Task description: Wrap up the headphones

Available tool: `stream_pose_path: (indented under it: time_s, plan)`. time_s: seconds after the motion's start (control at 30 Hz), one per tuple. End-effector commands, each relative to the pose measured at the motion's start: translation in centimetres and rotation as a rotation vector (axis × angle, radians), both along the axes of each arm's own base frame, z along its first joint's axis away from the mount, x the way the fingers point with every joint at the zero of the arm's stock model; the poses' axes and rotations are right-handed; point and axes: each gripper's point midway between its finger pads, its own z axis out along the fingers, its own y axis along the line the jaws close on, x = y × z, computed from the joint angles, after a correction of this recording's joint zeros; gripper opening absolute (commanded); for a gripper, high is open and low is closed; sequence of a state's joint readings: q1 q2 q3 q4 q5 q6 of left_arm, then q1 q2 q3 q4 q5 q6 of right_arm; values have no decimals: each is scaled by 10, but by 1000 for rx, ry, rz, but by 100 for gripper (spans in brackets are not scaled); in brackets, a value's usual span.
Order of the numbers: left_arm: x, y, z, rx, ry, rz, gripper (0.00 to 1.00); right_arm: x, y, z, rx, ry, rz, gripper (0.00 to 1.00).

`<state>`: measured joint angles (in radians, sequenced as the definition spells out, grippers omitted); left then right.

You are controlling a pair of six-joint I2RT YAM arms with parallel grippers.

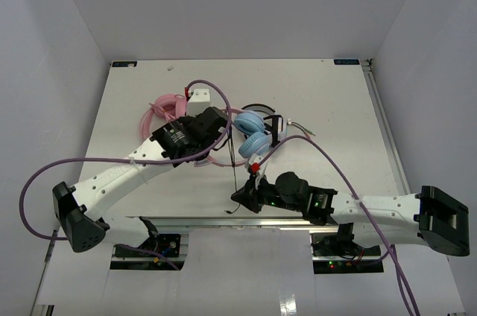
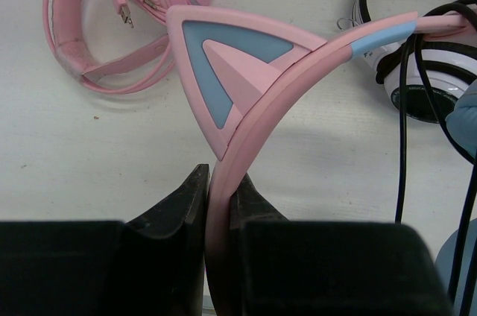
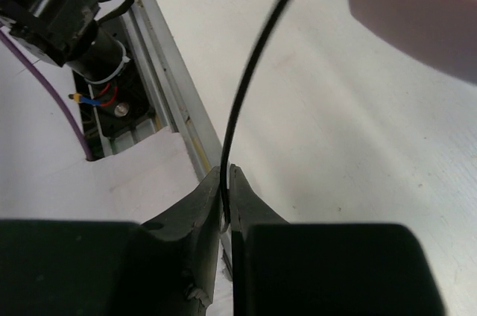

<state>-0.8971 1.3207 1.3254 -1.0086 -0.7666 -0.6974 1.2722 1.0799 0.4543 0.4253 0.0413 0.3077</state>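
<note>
Jaws pinched shut on the right arm, slightly open on the left. Table (image 1: 335, 100) holds the headphones (image 1: 252, 131) mid-centre, with pink headphones (image 1: 162, 109) to the far left and white headphones (image 2: 428, 70) just right. Left gripper (image 2: 220, 185) clamps the headband (image 2: 298, 70); right gripper (image 3: 226, 182) nips the cable (image 3: 250, 77) near the front edge. Looks like the winding step. Next move: carry the cable round the band, taut, without yanking it free.

Passage is barred mid-table by blue-cupped cat-ear headphones (image 1: 252, 134), all-pink plastic headphones (image 1: 159, 109) and white-and-black headphones (image 1: 278, 124); the white tabletop (image 1: 343, 100) rightward is left open.
</note>
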Motion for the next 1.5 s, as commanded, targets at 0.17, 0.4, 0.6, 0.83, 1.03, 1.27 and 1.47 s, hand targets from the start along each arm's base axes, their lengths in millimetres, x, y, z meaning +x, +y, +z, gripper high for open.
stream_pose_path:
  time_s: [0.17, 0.4, 0.6, 0.83, 1.03, 1.27, 1.47]
  plan:
    - [1, -9, 46, -207, -100, 2, 0, 21, 2, -3, 60, -52, -116, 12]
    - [-9, -19, 45, -283, -76, -74, 0, 31, -2, -6, 90, -64, -178, 11]
    - [-14, -23, 51, -326, -82, -106, 0, 32, -11, 1, 163, -61, -212, 11]
    - [-15, -27, 44, -328, -62, -118, 0, 33, -21, 11, 225, -58, -243, 11]
    - [-19, -36, 46, -387, -63, -156, 0, 39, -34, 15, 291, -26, -312, 10]
    - [-29, -51, 59, -479, -64, -248, 0, 40, -43, 11, 327, -7, -344, 9]
    - [-38, -65, 72, -562, -67, -332, 0, 38, -40, 12, 337, -3, -328, 9]
